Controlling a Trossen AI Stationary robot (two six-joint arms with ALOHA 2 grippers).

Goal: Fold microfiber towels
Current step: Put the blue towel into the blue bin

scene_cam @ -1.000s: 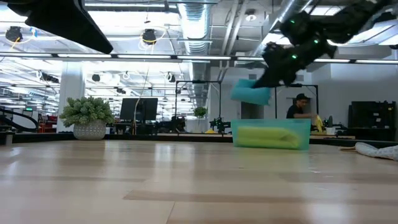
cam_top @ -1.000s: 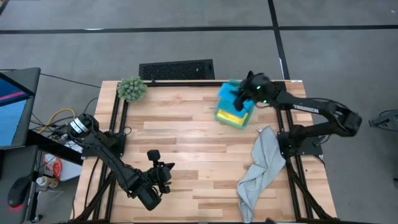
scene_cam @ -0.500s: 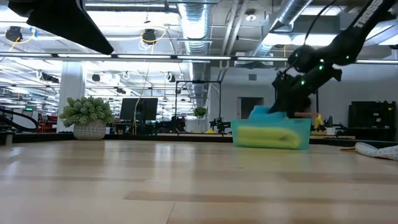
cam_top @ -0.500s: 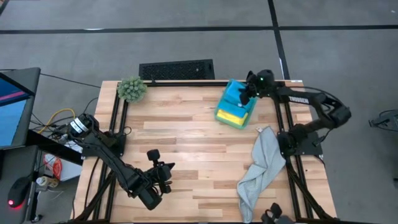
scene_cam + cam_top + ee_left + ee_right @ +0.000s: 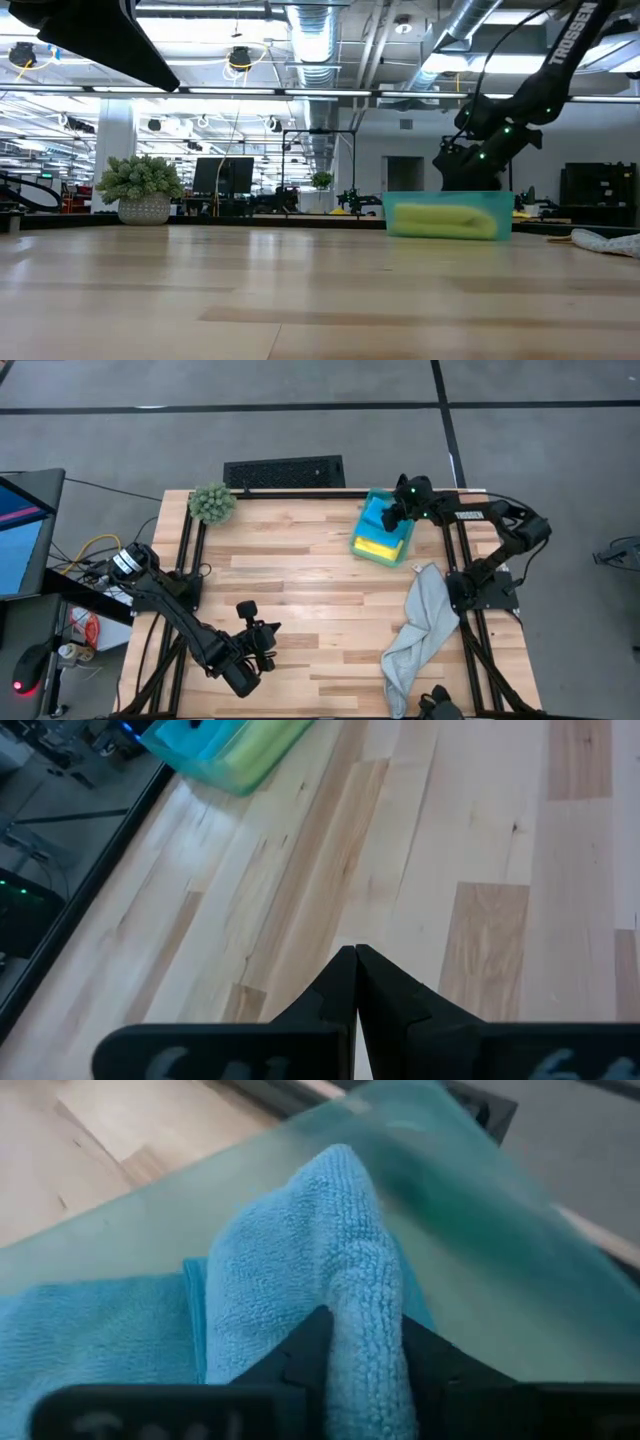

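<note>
At the table's far right, our right gripper (image 5: 393, 517) reaches down into the green bin (image 5: 402, 552), its fingers (image 5: 300, 1350) clamped on a fold of blue towel (image 5: 300, 1250). That pinched fold stands up as a ridge between the fingers, while the rest of the towel lies flat inside the bin. From above, the blue towel (image 5: 375, 513) fills the bin's far half and a yellow towel (image 5: 371, 546) lies in its near half, its long axis running left to right. From table height, the yellow towel (image 5: 445, 218) shows through the bin wall (image 5: 500, 200) as a level band. Near the right edge, a grey towel (image 5: 417, 623) lies limp in a long strip running near to far. Our left gripper (image 5: 356, 956) waits at the near left, its fingers pressed together.
</note>
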